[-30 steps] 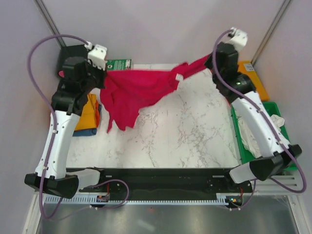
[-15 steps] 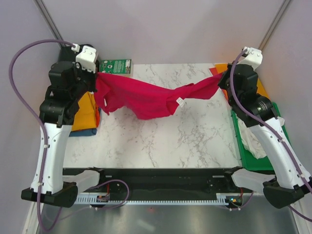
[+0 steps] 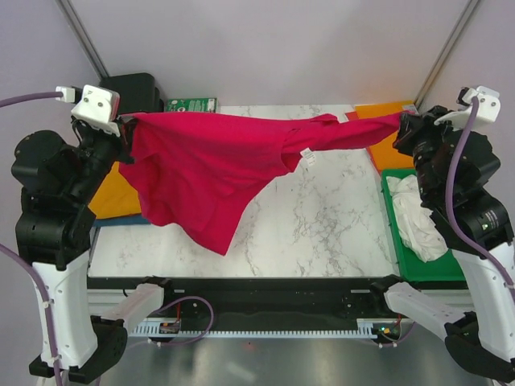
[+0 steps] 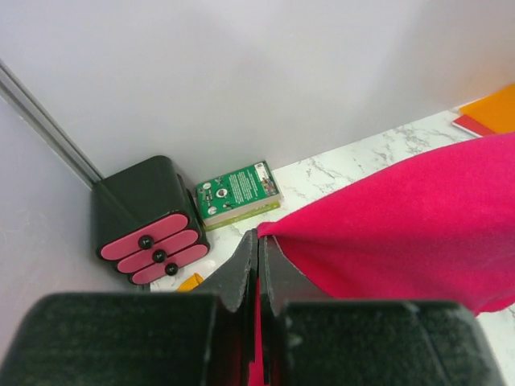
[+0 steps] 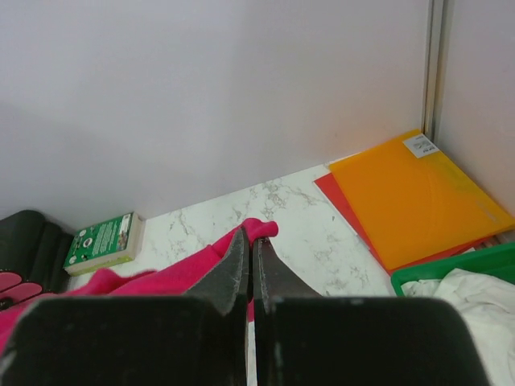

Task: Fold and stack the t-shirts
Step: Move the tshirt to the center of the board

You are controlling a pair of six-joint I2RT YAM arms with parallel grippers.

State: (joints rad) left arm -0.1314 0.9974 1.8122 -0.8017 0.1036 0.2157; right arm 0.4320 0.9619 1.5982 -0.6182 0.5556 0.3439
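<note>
Marble table (image 3: 322,229), both jaws pinching crimson t-shirt (image 3: 201,169) aloft, green tray (image 3: 438,269) right, book (image 3: 191,104) behind.

Marble table (image 3: 322,217) enclosed by plain pale walls (image 3: 265,48).
Behind the table, metal posts (image 3: 80,32) are seen at both wall corners.

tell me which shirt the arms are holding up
The crimson-red t-shirt, stretched between the left gripper and right gripper. The white shirt lies in the green tray; the golden-yellow shirt lies at the left edge.
</note>
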